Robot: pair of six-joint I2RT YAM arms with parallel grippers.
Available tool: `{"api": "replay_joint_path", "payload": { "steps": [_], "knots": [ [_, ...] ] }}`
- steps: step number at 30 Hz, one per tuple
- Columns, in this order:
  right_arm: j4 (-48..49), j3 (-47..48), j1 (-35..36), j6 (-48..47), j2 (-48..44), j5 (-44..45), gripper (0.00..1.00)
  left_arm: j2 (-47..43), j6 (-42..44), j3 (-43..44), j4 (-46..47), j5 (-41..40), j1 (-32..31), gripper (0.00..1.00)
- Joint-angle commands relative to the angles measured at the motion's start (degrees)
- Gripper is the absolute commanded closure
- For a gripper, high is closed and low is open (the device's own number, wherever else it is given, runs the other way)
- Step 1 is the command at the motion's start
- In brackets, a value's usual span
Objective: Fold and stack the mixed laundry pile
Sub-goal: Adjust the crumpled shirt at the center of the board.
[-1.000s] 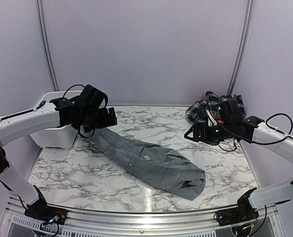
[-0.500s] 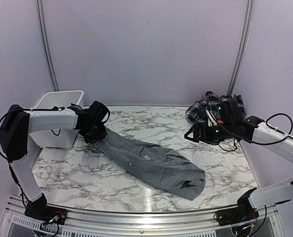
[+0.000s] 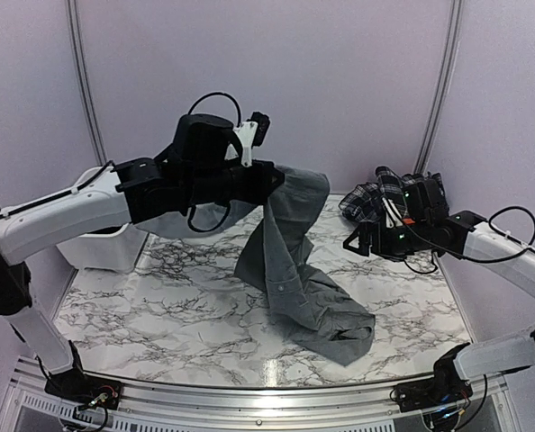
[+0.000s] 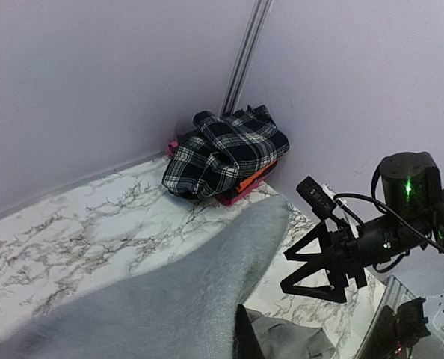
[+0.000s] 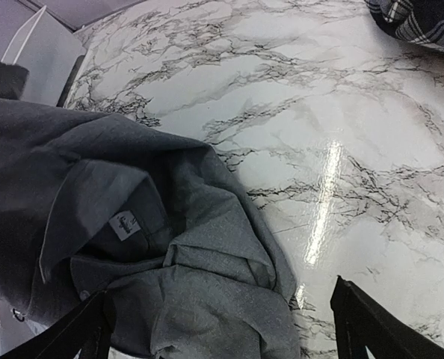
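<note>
My left gripper (image 3: pixel 273 176) is shut on one end of the grey collared shirt (image 3: pixel 290 261) and holds it high above the table's middle. The shirt hangs down from it, and its collar end (image 3: pixel 340 326) still rests on the marble. In the left wrist view the grey cloth (image 4: pixel 155 299) fills the lower left over the jaws. My right gripper (image 3: pixel 354 243) hovers open at the right, empty. In its own view the right gripper (image 5: pixel 222 325) looks down on the shirt's collar and label (image 5: pixel 125 224). A black-and-white plaid piece (image 3: pixel 380 193) lies on a red-pink piece (image 4: pixel 233 197) in the back right corner.
A white plastic basket (image 3: pixel 96 245) stands at the back left, partly behind my left arm. Purple walls with metal rails close in the table's back and sides. Bare marble (image 3: pixel 159 306) shows at the front left.
My left gripper closed on the shirt's end beside the basket and lifted it up and to the right, so the shirt now hangs. The right arm barely moved.
</note>
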Motion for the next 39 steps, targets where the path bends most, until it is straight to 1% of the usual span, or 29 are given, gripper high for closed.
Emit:
{"api": "replay_joint_path", "payload": {
  "steps": [1,3,5,11,14,16,17,18,19,20,21,22,25,27,28,29,31,33,36,37,39],
  "knots": [
    [1.30,0.15,-0.42,-0.31,0.28,-1.40,0.04,-8.15,9.47,-9.86,8.46,4.82,2.32,1.00],
    [2.06,-0.31,-0.43,-0.06,0.39,-2.34,0.04,-10.50,10.95,-13.78,8.99,5.47,2.24,1.00],
    [2.69,-0.63,-0.44,-0.02,0.50,-3.78,0.04,-13.93,12.10,-19.99,9.39,6.42,2.19,1.00],
    [3.29,-0.95,0.35,-2.22,1.29,-9.62,0.13,-26.43,11.27,-45.76,10.31,6.65,0.85,1.00],
    [4.17,-0.69,2.26,-2.73,3.00,-10.93,0.17,-30.96,7.37,-56.19,9.17,4.72,0.22,1.00],
    [4.30,0.38,4.14,-3.16,5.33,-10.87,0.19,-34.86,0.89,-60.42,7.27,0.93,0.26,0.98],
    [4.41,1.18,5.14,-3.18,6.79,-10.69,0.20,-37.29,-1.69,-62.43,6.99,-0.24,0.28,0.86],
    [4.50,1.98,6.08,-3.27,8.30,-10.60,0.21,-40.16,-4.22,-64.24,6.93,-0.65,0.27,0.63],
    [4.88,3.18,6.90,-3.31,9.88,-10.39,0.22,-44.20,-7.05,-66.06,6.79,-1.49,0.24,0.36],
    [5.24,4.18,7.69,-3.43,11.36,-10.38,0.23,-46.23,-9.66,-67.49,6.25,-2.76,0.30,0.25],
    [5.46,5.23,8.40,-3.70,13.13,-10.54,0.24,-50.37,-12.10,-68.82,5.41,-4.06,0.30,0.20],
    [5.36,6.63,9.24,-4.20,14.84,-10.46,0.25,-53.20,-13.55,-69.84,4.71,-5.15,0.30,0.18],
    [2.09,11.75,12.05,-6.89,21.42,-9.51,0.29,-59.92,-14.52,-69.90,1.82,-9.22,0.30,0.12],
    [-1.13,14.85,14.07,-8.69,25.09,-8.74,0.30,-60.39,-14.43,-67.33,-1.43,-13.51,0.79,0.08],
    [-2.51,15.81,15.30,-9.71,26.52,-8.52,0.30,-58.81,-13.29,-65.92,-2.40,-13.91,1.42,0.07],
    [-3.67,16.28,16.20,-10.26,27.69,-8.31,0.30,-56.00,-11.88,-63.98,-3.58,-13.38,2.05,0.07],
    [-5.82,15.98,17.79,-10.76,28.76,-7.73,0.29,-47.50,-9.27,-58.74,-8.18,-11.28,2.74,0.06],
    [-7.14,14.03,18.84,-10.52,27.87,-7.26,0.28,-38.60,-5.77,-52.84,-11.17,-6.44,2.76,0.06],
    [-7.95,9.07,19.17,-8.82,23.46,-7.90,0.27,-29.88,-1.29,-45.92,-12.28,1.95,2.52,0.05],
    [-8.52,7.19,19.14,-8.12,21.59,-8.06,0.27,-27.99,0.09,-44.44,-12.09,3.80,2.36,0.05],
    [-10.01,4.11,19.11,-6.86,17.96,-8.04,0.26,-23.33,2.76,-42.28,-13.45,4.71,2.24,0.05]
  ]
}}
